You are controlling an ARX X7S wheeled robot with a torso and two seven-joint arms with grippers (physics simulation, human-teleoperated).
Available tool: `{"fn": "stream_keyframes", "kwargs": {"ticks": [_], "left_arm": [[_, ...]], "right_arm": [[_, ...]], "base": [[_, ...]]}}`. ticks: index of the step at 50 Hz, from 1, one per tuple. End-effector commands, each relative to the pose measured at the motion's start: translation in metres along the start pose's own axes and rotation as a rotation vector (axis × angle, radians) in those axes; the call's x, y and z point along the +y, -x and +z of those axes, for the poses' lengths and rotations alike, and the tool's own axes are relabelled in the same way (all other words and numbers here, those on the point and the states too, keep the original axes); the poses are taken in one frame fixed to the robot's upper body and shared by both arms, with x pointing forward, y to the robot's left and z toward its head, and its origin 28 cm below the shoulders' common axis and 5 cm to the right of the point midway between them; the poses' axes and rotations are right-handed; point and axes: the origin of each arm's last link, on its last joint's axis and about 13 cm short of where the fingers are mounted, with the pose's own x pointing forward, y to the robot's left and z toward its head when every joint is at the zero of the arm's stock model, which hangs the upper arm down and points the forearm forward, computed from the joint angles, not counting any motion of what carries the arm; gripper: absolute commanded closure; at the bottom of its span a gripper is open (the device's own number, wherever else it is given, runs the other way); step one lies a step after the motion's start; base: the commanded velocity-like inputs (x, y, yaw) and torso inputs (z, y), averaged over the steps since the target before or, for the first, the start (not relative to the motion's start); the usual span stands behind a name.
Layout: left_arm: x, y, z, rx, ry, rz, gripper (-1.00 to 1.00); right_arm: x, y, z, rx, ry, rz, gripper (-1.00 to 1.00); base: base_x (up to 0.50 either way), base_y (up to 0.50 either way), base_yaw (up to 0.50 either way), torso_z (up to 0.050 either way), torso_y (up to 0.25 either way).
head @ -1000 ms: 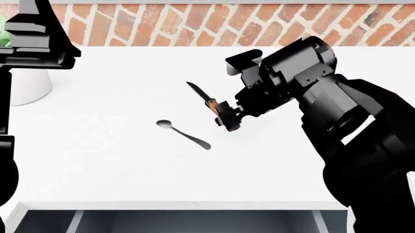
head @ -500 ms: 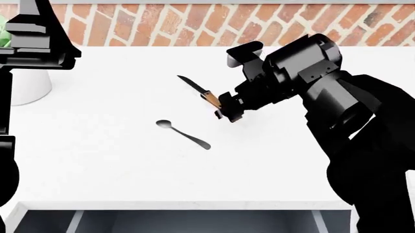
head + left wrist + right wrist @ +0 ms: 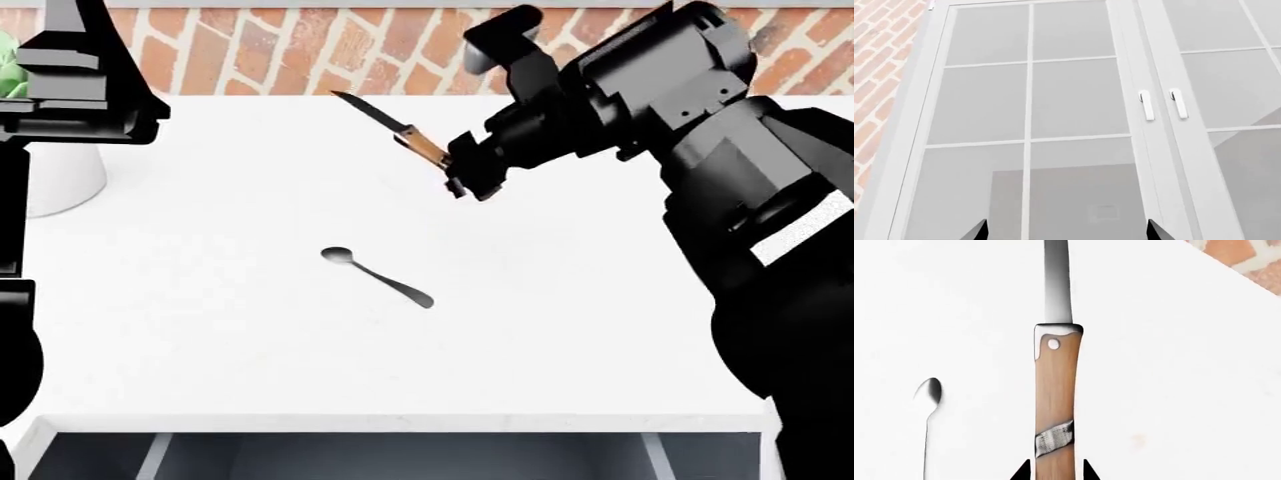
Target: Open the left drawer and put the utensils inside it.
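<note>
Head view, nearest edge: the left drawer [image 3: 400,455] stands pulled out below the front lip of the white table [image 3: 200,330], its dark slate interior showing with nothing visible inside. On the table surface, about midway back, the spoon [image 3: 376,276] lies flat, bowl toward the robot's left and handle trailing toward the right and front; in the right wrist view the spoon [image 3: 929,415] lies on the white surface well below and to one side of the held knife. Farther back and above the table, the right gripper [image 3: 461,180] has its fingers clamped on the butt end of the knife [image 3: 390,128], which is raised clear of the surface with the black blade pointing away toward the back-left and the tan handle nearest the gripper. In the right wrist view, the knife [image 3: 1054,400] runs straight out from between the two dark fingers [image 3: 1021,472], showing a rivet near the bolster and a dark band low on the handle. At the left edge a white pot [image 3: 60,175] stands on the table, behind the raised left arm. A red brick wall [image 3: 307,45] closes the far side. In the left wrist view, the left gripper [image 3: 1066,232] shows only two dark fingertips set well apart, holding nothing, aimed at a white glazed cabinet [image 3: 1074,115] with paired handles.
</note>
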Motion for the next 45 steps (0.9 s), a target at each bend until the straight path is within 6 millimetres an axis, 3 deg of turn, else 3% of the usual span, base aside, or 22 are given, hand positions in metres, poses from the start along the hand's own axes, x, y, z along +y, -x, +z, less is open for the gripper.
{"fn": "stream_keyframes", "kwargs": {"ticks": [1,14,25,45], "left_arm": [[0.007,-0.003,-0.006,0.010,-0.008,0.029,-1.00],[0.007,-0.004,-0.005,0.008,-0.010,0.033,-1.00],[0.008,-0.004,-0.006,0.011,-0.011,0.035,-1.00],[0.008,-0.003,-0.007,0.012,-0.011,0.035,-1.00]], "right_arm": [[0.001,0.020,-0.001,-0.014,0.145,0.132,1.00],[-0.008,0.038,-0.016,-0.030,0.148,0.290,1.00],[0.006,0.047,-0.028,-0.037,0.170,0.439,1.00],[0.006,0.043,-0.021,-0.062,0.170,0.418,1.00]], "base": [[0.00,0.00,0.00,0.000,0.000],[0.00,0.00,0.00,0.000,0.000],[0.00,0.00,0.00,0.000,0.000],[0.00,0.00,0.00,0.000,0.000]]}}
